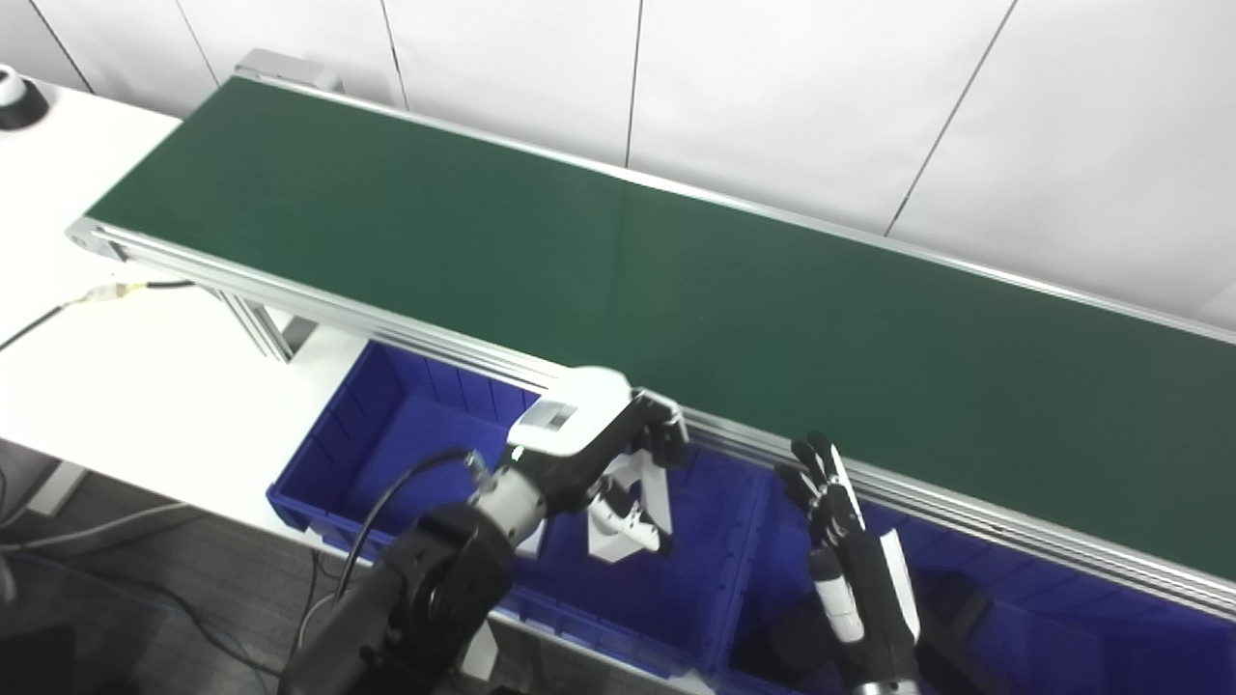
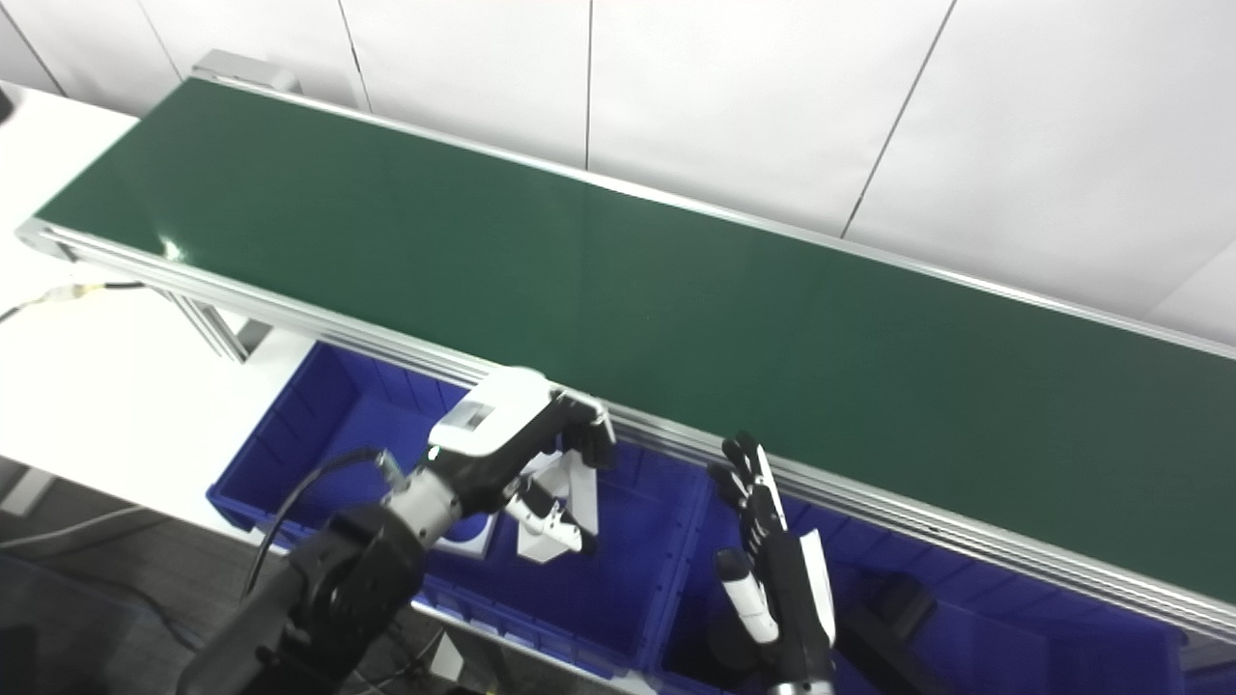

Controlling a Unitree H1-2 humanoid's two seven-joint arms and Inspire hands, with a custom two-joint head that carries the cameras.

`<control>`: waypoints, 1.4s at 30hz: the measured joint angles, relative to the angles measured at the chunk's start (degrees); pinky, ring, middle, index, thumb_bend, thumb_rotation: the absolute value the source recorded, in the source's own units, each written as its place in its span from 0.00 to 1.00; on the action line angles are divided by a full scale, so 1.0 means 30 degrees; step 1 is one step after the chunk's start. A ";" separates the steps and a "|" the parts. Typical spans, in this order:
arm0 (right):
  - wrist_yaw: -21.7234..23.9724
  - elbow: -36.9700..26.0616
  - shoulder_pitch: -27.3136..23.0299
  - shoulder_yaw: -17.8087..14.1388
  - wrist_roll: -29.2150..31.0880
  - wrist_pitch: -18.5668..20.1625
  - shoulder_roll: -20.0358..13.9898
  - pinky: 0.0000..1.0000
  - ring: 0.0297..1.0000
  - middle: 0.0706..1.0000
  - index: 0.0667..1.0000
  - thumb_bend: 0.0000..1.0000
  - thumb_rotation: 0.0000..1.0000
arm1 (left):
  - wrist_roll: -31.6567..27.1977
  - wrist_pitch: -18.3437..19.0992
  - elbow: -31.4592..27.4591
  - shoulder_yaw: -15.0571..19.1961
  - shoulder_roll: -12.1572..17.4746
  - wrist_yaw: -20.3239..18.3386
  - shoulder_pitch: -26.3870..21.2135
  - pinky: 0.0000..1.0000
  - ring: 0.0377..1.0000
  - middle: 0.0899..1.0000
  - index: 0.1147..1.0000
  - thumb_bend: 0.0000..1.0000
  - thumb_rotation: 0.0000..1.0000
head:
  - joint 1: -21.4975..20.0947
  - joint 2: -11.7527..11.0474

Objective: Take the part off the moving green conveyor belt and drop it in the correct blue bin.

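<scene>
The green conveyor belt (image 1: 676, 290) runs from upper left to lower right and carries no part. My left hand (image 1: 599, 439) hangs over the left blue bin (image 1: 386, 425), just below the belt's near rail. Its fingers (image 1: 664, 431) curl down and, with the thumb, close on a white angled part (image 1: 645, 502), which stands upright above the bin floor. My right hand (image 1: 850, 550) is open, fingers straight and pointing toward the belt, over the right blue bin (image 1: 1081, 627). It holds nothing.
Another white piece (image 2: 463, 539) lies in the left bin, partly hidden by my left wrist. Dark parts (image 1: 966, 598) lie in the right bin. The belt's aluminium rail (image 1: 966, 512) overhangs both bins. A cable (image 1: 58, 309) crosses the white table at left.
</scene>
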 measured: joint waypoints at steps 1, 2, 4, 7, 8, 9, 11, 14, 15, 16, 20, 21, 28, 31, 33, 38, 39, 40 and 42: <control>0.0001 -0.0002 -0.0013 0.0008 0.0000 0.0000 0.0007 0.91 0.90 0.96 0.99 0.79 0.92 | 0.0016 -0.0345 0.0648 -0.0025 -0.0023 0.0708 0.0107 0.40 0.43 0.43 0.43 0.52 0.00 | -0.0029 0.0000; 0.0003 -0.0002 -0.0010 0.0012 0.0000 0.0000 0.0010 0.91 0.90 0.96 0.99 0.80 0.92 | 0.0046 -0.0707 0.1307 -0.0029 -0.0057 0.1333 0.0118 0.40 0.43 0.43 0.43 0.52 0.00 | -0.0029 0.0000; 0.0012 -0.0006 -0.0006 0.0025 -0.0002 0.0006 0.0014 0.91 0.90 0.95 0.99 0.81 0.92 | 0.0079 -0.0970 0.2212 -0.0040 -0.0099 0.2164 0.0106 0.42 0.45 0.44 0.43 0.52 0.00 | -0.0204 0.0029; -0.0002 -0.0040 0.0065 0.0025 -0.0046 0.0108 0.0020 0.91 0.90 0.96 0.99 0.82 0.92 | 0.0129 -0.1752 0.3575 -0.0190 -0.0151 0.3274 0.0006 0.44 0.46 0.44 0.42 0.52 0.00 | -0.0293 0.0000; -0.0007 -0.0046 0.0094 0.0026 -0.0059 0.0153 0.0034 0.91 0.90 0.96 0.99 0.81 0.92 | 0.0174 -0.1966 0.4106 -0.0246 -0.0189 0.3677 -0.0080 0.44 0.46 0.45 0.42 0.52 0.00 | -0.0293 0.0000; -0.0010 -0.0047 0.0109 0.0033 -0.0072 0.0183 0.0054 0.91 0.90 0.96 0.99 0.81 0.91 | 0.0180 -0.2216 0.4659 -0.0268 -0.0214 0.4009 -0.0158 0.44 0.46 0.44 0.42 0.52 0.00 | -0.0409 0.0000; -0.0009 -0.0087 0.0164 0.0071 -0.0092 0.0238 0.0136 0.92 0.90 0.96 0.99 0.81 0.91 | 0.0207 -0.2736 0.6028 -0.0360 -0.0347 0.5249 -0.0401 0.44 0.47 0.45 0.41 0.52 0.00 | -0.0527 -0.0029; -0.0008 -0.0210 0.0206 0.0191 -0.0182 0.0255 0.0245 0.92 0.90 0.96 0.99 0.81 0.90 | 0.0473 -0.3701 0.8165 -0.0606 -0.0554 0.7638 -0.0875 0.44 0.47 0.45 0.41 0.52 0.00 | -0.0732 -0.0029; -0.0011 -0.0230 0.0219 0.0203 -0.0203 0.0255 0.0278 0.92 0.90 0.96 0.99 0.81 0.90 | 0.0634 -0.3908 0.8741 -0.0725 -0.0563 0.8313 -0.1008 0.44 0.47 0.45 0.41 0.52 0.00 | -0.0732 -0.0029; -0.0021 -0.0245 0.0228 0.0204 -0.0208 0.0255 0.0294 0.92 0.90 0.96 0.99 0.80 0.90 | 0.0691 -0.4099 0.9259 -0.0835 -0.0604 0.8885 -0.1148 0.45 0.47 0.45 0.41 0.52 0.00 | -0.0790 -0.0058; -0.0035 -0.0340 0.0296 0.0203 -0.0213 0.0278 0.0317 0.92 0.90 0.96 0.98 0.80 0.89 | 0.0749 -0.4545 1.0360 -0.0991 -0.0867 1.0431 -0.1585 0.45 0.47 0.44 0.42 0.52 0.00 | -0.0937 -0.0117; -0.0038 -0.0371 0.0314 0.0206 -0.0213 0.0283 0.0339 0.91 0.90 0.96 0.98 0.80 0.89 | 0.0746 -0.4611 1.0576 -0.1016 -0.0895 1.0697 -0.1746 0.44 0.46 0.44 0.42 0.52 0.00 | -0.1025 -0.0146; -0.0035 -0.0386 0.0345 0.0244 -0.0209 0.0284 0.0470 0.91 0.90 0.96 0.98 0.80 0.88 | 0.0590 -0.4636 1.1076 -0.1130 -0.0970 1.1234 -0.2470 0.43 0.46 0.44 0.42 0.52 0.00 | -0.1113 -0.0176; -0.0038 -0.0385 0.0343 0.0246 -0.0209 0.0283 0.0471 0.91 0.90 0.96 0.98 0.81 0.88 | 0.0575 -0.4610 1.1056 -0.1241 -0.0958 1.1167 -0.2479 0.46 0.50 0.50 0.42 0.52 0.04 | -0.1142 -0.0146; -0.0046 -0.0382 0.0338 0.0247 -0.0209 0.0283 0.0472 0.91 0.90 0.96 0.98 0.81 0.88 | 0.0578 -0.4406 1.0902 -0.1321 -0.0937 1.0773 -0.2470 0.52 0.56 0.58 0.52 0.84 0.19 | -0.1143 -0.0146; -0.0040 -0.0382 0.0333 0.0250 -0.0209 0.0283 0.0485 0.91 0.90 0.96 0.98 0.81 0.88 | 0.0917 -0.3552 0.9741 -0.1762 -0.0704 0.9612 -0.2395 0.59 0.65 0.69 0.66 1.00 0.39 | -0.1113 -0.0117; -0.0038 -0.0382 0.0330 0.0248 -0.0208 0.0283 0.0485 0.91 0.90 0.96 0.98 0.81 0.88 | 0.1003 -0.3526 0.9714 -0.1828 -0.0635 0.9529 -0.2384 0.60 0.65 0.70 0.67 1.00 0.42 | -0.1113 -0.0117; -0.0038 -0.0381 0.0330 0.0248 -0.0208 0.0283 0.0485 0.91 0.90 0.96 0.98 0.81 0.88 | 0.1026 -0.3511 0.9701 -0.1885 -0.0587 0.9463 -0.2361 0.60 0.66 0.70 0.68 1.00 0.42 | -0.1113 -0.0117; -0.0038 -0.0381 0.0329 0.0243 -0.0206 0.0283 0.0484 0.91 0.90 0.96 0.98 0.81 0.88 | 0.1036 -0.3498 0.9619 -0.1966 -0.0479 0.9399 -0.2278 0.60 0.66 0.70 0.70 1.00 0.44 | -0.1025 -0.0117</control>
